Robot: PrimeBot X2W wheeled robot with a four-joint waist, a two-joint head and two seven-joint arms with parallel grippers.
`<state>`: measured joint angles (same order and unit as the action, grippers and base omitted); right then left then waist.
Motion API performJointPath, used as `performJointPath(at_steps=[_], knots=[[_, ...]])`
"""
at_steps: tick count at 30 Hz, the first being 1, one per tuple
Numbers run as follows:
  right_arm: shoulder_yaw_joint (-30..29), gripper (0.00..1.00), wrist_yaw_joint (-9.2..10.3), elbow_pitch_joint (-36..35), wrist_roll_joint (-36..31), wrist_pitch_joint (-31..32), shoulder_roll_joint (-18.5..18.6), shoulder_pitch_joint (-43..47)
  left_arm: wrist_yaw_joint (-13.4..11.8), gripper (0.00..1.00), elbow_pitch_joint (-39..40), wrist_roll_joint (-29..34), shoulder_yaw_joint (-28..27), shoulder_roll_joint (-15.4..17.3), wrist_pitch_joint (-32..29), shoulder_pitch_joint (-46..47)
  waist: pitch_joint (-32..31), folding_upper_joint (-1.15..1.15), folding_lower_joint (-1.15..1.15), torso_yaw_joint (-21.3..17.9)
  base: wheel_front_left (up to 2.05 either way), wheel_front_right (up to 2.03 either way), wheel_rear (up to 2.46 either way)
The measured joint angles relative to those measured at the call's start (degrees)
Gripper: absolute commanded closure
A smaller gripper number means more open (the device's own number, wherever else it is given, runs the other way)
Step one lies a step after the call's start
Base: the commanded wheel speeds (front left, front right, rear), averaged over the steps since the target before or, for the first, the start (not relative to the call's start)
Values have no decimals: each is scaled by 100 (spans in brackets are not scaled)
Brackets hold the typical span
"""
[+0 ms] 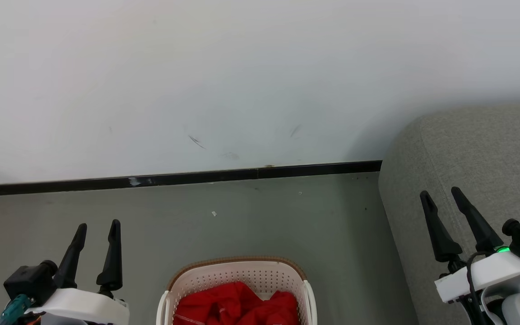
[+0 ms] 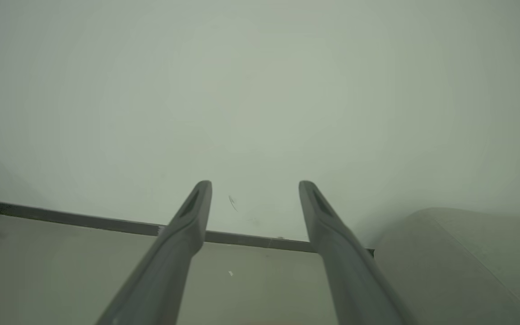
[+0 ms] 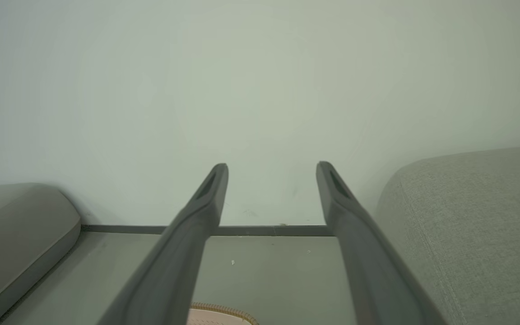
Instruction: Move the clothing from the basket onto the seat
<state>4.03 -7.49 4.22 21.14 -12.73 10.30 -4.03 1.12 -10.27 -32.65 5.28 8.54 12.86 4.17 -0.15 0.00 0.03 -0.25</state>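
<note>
My left gripper (image 1: 98, 224) and right gripper (image 1: 440, 193) both have fingers spread apart, holding nothing. Near me, between them, the red clothes (image 1: 237, 307) lie heaped in the basket (image 1: 237, 260). The sofa (image 1: 481, 158) curves down on the right, with a strip of floor (image 1: 242, 216) between it and the basket. The floor runs on to the far baseboard (image 1: 174, 178).

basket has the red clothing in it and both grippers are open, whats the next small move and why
Probably swing the right gripper down and inward until it is over the clothing in the basket. It and the left gripper are both open, hold nothing and point forward on either side of the basket, and the seat is on the right arm's side, which suggests a shorter carry.
</note>
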Motion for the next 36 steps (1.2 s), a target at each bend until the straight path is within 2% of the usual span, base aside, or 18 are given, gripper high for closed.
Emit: performJointPath(at_steps=[8,36], knots=[[-162,0,-1,22,-761,-147,-96,1,-5,0,-3,586,35,-66,143,20,-6,0,-1,-10,0,0,0],[-275,0,-1,216,-951,-148,-309,1,7,0,-156,814,-159,-267,143,114,-13,0,-1,-1,0,0,0]])
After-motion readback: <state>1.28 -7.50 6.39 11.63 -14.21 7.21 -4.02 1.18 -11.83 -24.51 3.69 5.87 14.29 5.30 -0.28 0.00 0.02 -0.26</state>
